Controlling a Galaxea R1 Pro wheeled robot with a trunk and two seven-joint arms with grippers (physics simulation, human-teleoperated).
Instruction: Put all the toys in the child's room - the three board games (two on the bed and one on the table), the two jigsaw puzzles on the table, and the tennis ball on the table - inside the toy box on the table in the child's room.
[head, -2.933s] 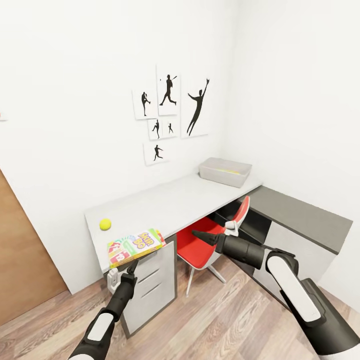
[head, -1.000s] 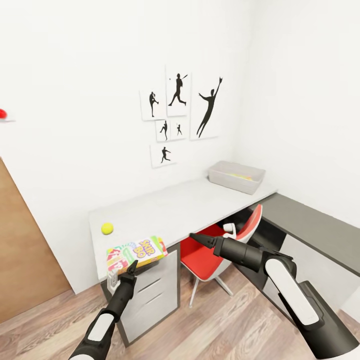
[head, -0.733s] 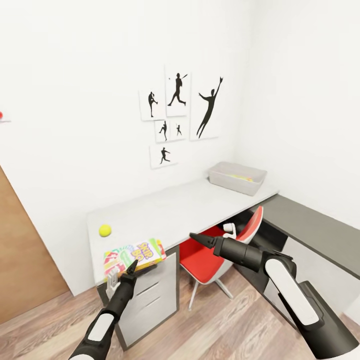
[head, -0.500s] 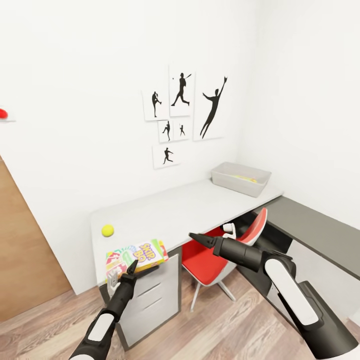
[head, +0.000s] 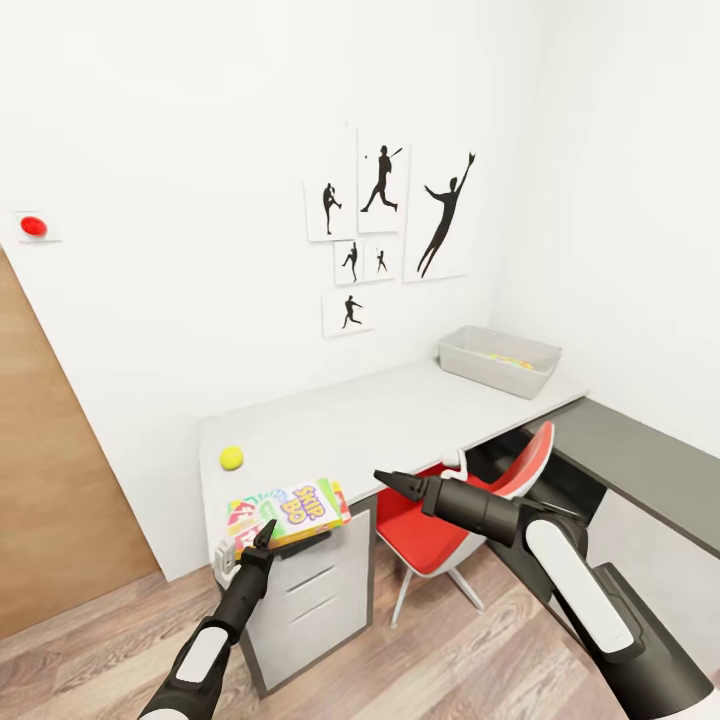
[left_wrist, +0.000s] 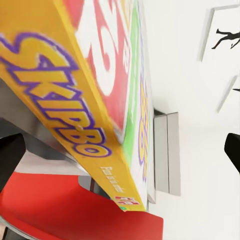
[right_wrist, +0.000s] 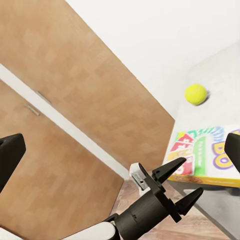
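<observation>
A colourful "Skip-Bo" board game box (head: 290, 508) lies on the near left corner of the light grey table (head: 380, 420), overhanging its edge. My left gripper (head: 265, 530) is open, its fingers on either side of the box's near edge (right_wrist: 191, 177); the box (left_wrist: 110, 100) looms close in the left wrist view. The tennis ball (head: 231, 457) (right_wrist: 195, 93) rests just behind the box. At the table's far right end stands the pale grey toy box (head: 500, 362), with colourful bits inside that I cannot make out. My right gripper (head: 388, 482) hangs open over the floor. The bed is out of view.
A red chair (head: 450, 525) is tucked under the table beside the white drawers (head: 315, 600). The table's dark grey section (head: 640, 460) runs along the right wall. A brown wooden door (head: 60, 480) stands at the left. Wood-plank floor lies in front.
The whole picture has shifted right, so the camera has turned left; a red wall button has come into view. The box and ball stay put on the table.
</observation>
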